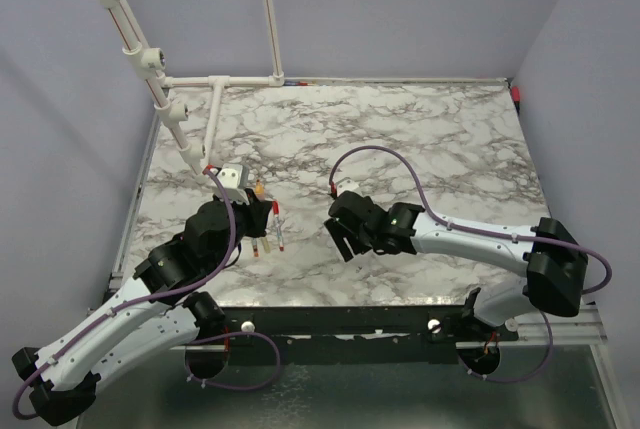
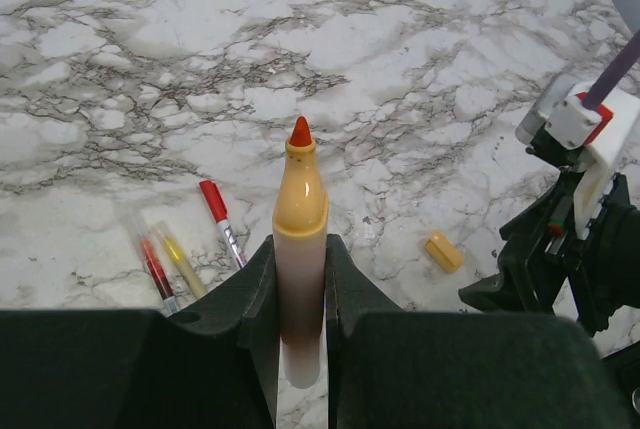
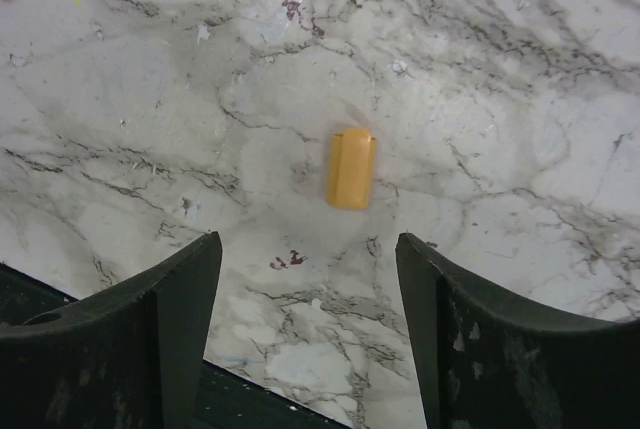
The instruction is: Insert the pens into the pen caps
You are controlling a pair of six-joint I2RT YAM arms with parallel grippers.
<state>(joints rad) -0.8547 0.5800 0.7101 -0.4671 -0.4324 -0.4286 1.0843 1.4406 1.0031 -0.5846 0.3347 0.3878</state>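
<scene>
Leaves three spare pens (image 2: pixel 180 261) lying together on the marble table (image 2: pixel 420 69) at far left, clear of the work, likely parked until their turn. Clamps the left gripper (image 2: pixel 300 274) tight on the orange pen (image 2: pixel 300 199), barrel pinched on both sides, red nib bare and pointing away, probably held so to offer the nib to a cap. Finds the yellow cap (image 2: pixel 443 251) lying flat on the marble to the right of that pen, touching nothing, apart from the nib. Hangs the right gripper (image 3: pixel 308 249) above that cap with jaws spread wide and nothing between them, the cap centred just ahead of the gap, seemingly lined up for a pick. Counts the capping of this pen as not yet begun. Shows no readable brand, label or lettering anywhere; marks on one spare pen's pale barrel too small to make out.
</scene>
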